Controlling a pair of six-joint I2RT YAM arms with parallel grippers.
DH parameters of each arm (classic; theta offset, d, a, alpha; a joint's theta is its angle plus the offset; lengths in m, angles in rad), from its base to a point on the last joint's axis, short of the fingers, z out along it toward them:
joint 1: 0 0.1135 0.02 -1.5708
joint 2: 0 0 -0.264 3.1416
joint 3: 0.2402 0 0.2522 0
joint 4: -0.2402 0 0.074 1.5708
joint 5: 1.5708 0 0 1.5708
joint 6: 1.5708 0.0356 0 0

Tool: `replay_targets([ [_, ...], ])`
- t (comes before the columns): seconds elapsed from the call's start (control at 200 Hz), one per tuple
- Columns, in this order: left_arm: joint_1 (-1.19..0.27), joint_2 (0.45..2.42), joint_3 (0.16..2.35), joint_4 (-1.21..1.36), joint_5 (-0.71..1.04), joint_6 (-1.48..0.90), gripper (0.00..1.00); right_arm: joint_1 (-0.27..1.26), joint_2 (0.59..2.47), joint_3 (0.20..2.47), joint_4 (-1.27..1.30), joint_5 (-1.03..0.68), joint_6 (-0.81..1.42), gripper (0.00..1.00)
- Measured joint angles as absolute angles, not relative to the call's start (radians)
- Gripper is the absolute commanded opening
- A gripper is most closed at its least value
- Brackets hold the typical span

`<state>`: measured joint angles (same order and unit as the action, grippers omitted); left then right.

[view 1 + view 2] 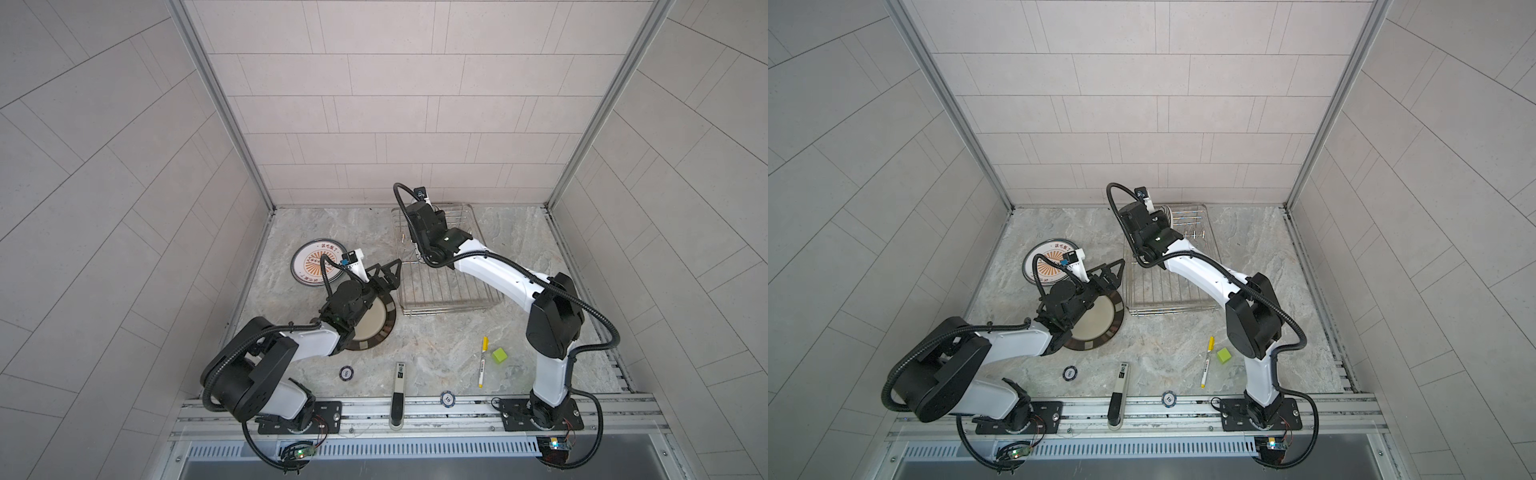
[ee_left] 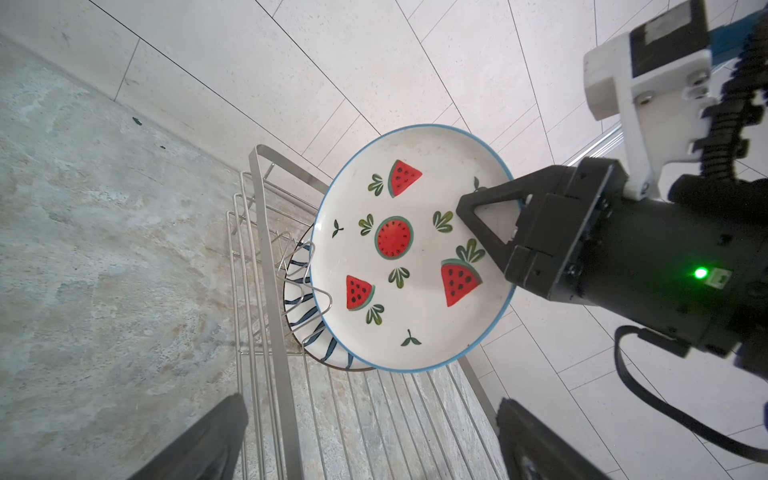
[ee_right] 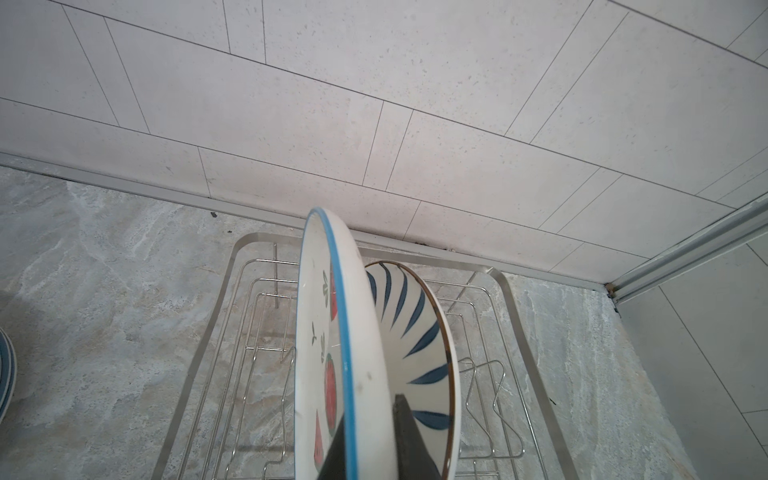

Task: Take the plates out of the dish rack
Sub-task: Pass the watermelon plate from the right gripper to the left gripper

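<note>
The chrome dish rack stands at the back right. At its far end my right gripper is shut on the rim of an upright white watermelon plate. A navy-petal plate stands in the prongs right behind it. My left gripper is open and holds nothing, at the rack's left side. An orange sunburst plate and a brown-rimmed, cream-centred plate lie flat on the table to the left.
Two poker chips, a black-and-white handheld device, a yellow marker and a green cube lie near the front. Tiled walls close in the back and both sides.
</note>
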<state>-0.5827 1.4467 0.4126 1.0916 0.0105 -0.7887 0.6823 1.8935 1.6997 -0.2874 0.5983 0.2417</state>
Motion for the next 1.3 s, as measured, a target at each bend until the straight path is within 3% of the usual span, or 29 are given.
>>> replay_targets([
  [0.25,-0.583,1.4,0.413,1.068,0.01,-0.788,1.0,0.691,1.814,1.621,-0.223,0.577,0.22,0.1],
  [0.741,-0.579,1.263,0.374,0.997,0.027,-0.753,1.0,0.694,1.438,1.195,0.065,0.443,0.281,0.09],
  [1.296,-0.485,0.977,0.348,0.677,0.347,-0.666,1.0,0.629,0.936,0.629,0.295,0.194,0.656,0.08],
])
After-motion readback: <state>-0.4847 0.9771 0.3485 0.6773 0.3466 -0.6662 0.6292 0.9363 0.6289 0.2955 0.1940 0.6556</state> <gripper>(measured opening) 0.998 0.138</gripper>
